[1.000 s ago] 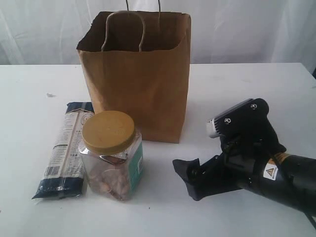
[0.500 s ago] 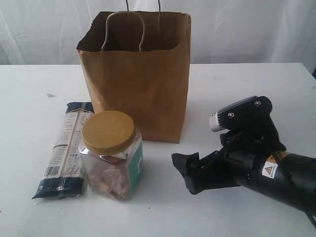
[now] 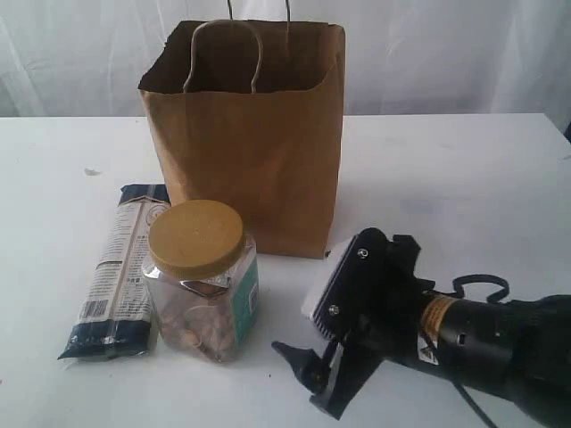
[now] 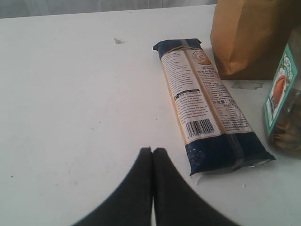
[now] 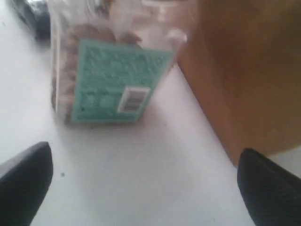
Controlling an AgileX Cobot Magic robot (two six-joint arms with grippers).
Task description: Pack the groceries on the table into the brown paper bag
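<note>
Right tool (image 3: 308, 382) nearest, low over table (image 3: 464, 169), jaws wide apart, empty, facing yellow-lidded jar (image 3: 201, 281). Left tool (image 4: 152, 157) closed, empty, near pasta packet (image 4: 207, 108). Jar upright, just beside packet. Brown paper bag (image 3: 250, 134) behind both, upright, mouth open.

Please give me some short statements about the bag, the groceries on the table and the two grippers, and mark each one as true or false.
1. The brown paper bag stands upright on the table. True.
2. The yellow-lidded jar stands beside the pasta packet. True.
3. The pasta packet leans upright against the bag. False: it lies flat on the table.
4. The left gripper is shut and holds nothing. True.
5. The right gripper is shut on the jar. False: its jaws are wide open with nothing between them, and the jar stands ahead of it, not touched.
</note>
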